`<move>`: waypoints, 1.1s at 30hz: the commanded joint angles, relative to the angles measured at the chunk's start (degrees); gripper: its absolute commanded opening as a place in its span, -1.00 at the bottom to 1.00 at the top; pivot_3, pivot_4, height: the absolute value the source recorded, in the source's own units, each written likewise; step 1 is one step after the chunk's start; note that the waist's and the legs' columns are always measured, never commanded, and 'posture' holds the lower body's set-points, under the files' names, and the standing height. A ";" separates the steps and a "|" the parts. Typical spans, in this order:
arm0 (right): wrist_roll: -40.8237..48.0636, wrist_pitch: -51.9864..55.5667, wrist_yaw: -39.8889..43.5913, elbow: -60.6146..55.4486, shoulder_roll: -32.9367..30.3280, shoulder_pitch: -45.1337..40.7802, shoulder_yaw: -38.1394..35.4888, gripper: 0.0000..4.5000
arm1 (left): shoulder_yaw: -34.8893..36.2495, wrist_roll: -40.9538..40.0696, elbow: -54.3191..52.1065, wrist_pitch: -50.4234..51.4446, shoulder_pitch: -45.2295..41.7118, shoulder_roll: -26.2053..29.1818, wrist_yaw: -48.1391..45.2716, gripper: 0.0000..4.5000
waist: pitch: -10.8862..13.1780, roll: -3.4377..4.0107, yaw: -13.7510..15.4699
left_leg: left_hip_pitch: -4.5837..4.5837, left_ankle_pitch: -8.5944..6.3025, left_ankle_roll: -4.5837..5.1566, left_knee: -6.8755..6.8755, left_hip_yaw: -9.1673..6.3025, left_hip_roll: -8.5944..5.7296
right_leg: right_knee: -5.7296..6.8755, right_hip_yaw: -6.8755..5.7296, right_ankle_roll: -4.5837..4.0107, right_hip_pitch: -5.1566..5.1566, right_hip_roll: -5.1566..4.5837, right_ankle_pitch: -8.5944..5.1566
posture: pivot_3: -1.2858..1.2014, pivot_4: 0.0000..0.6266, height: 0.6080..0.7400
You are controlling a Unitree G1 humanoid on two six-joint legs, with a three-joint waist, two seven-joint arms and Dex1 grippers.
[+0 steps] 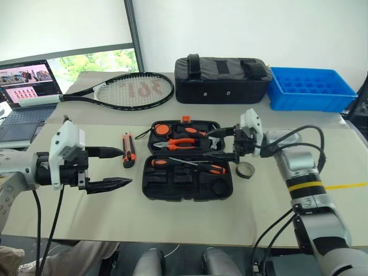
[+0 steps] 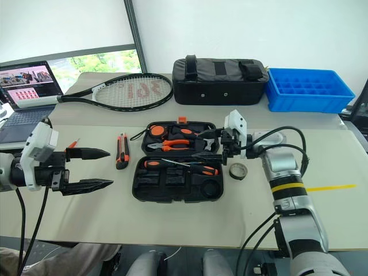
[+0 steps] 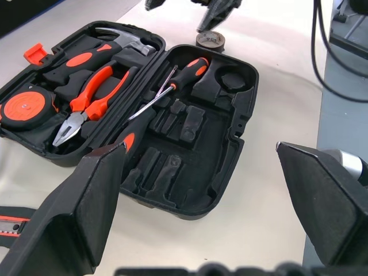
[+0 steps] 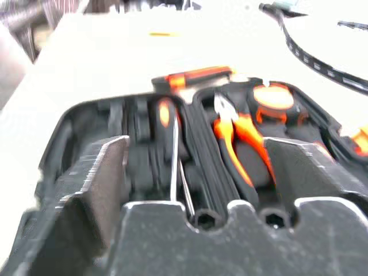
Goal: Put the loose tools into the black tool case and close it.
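The black tool case [image 1: 172, 187] lies open in the middle of the table, with pliers [image 1: 184, 142] and a tape measure [image 1: 161, 130] in its far half. Two slim screwdrivers [image 1: 198, 165] with orange-black handles lie across its near half. An orange-black utility knife [image 1: 128, 149] rests on the table left of the case. A small dark tape roll [image 1: 245, 169] sits just right of the case. My right gripper [image 1: 208, 144] hovers open and empty over the case's right side, pointing left. Left of the knife, my left gripper [image 1: 112, 168] is open and empty.
A tennis racket [image 1: 129, 91], a black fabric bag [image 1: 221, 77] and a blue plastic tray [image 1: 310, 87] line the far side of the table. A laptop [image 1: 26, 86] stands at the far left. A yellow strip [image 1: 345, 186] marks the table at the right.
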 commanded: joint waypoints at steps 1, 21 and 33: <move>-1.01 0.89 -5.82 -2.29 1.60 0.82 -0.64 0.22 | 0.24 0.23 0.62 -1.64 -1.64 0.98 -0.24 1.00 | 0.00 0.00 0.13 | 0.00 0.00 0.00 0.00 0.00 0.00 | 0.01 -0.01 0.00 0.00 -0.01 0.00 | 0.03 -0.52 0.51; -12.06 -7.41 -9.31 -8.04 -0.44 8.55 7.69 -0.98 | -2.09 1.79 2.58 -3.45 -3.35 1.64 -2.30 1.00 | -0.02 -0.04 -0.09 | 0.01 0.00 0.00 -0.07 0.11 0.02 | 0.01 0.01 0.01 -0.10 0.05 -0.01 | 0.03 -0.52 0.51; -5.78 -0.17 -8.85 -11.85 1.34 10.65 6.21 -0.98 | -2.35 2.57 2.62 -3.74 -2.61 1.52 -2.80 1.00 | -0.01 -0.04 0.17 | -0.02 0.00 -0.01 -0.07 0.10 0.00 | 0.00 -0.01 0.01 -0.09 0.01 -0.01 | 0.03 -0.52 0.51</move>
